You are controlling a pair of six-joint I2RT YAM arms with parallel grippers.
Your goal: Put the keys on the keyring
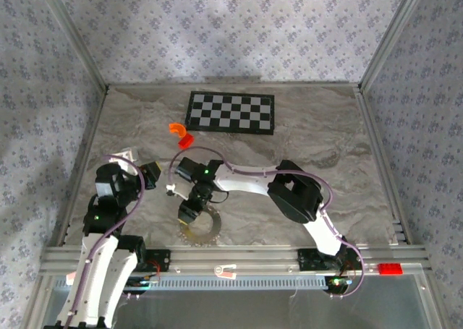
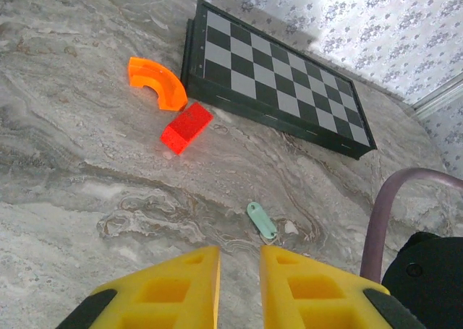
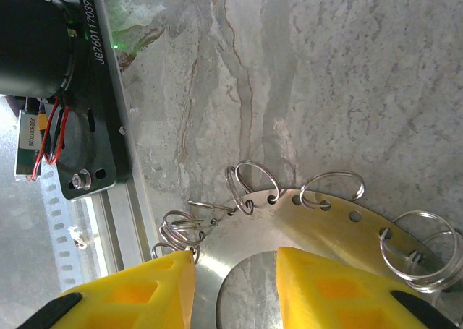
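Note:
The key (image 2: 261, 220) is a tiny pale teal flat tag lying on the marble table, just ahead of my left gripper (image 2: 239, 253), which is open and empty. In the top view the key (image 1: 171, 190) is hidden under my right arm. The keyring (image 3: 325, 220) is a flat silvery metal ring plate with holes around it, carrying several wire split rings (image 3: 253, 181). It lies near the table's front edge (image 1: 199, 228). My right gripper (image 3: 235, 260) hovers open over the plate's left part, its fingers either side of the inner rim, gripping nothing.
A black-and-white checkerboard (image 2: 278, 76) lies at the back. An orange curved piece (image 2: 155, 82) and a red block (image 2: 186, 126) sit in front of its left corner. The aluminium front rail (image 3: 108, 199) runs close beside the ring plate. Patterned walls enclose the table.

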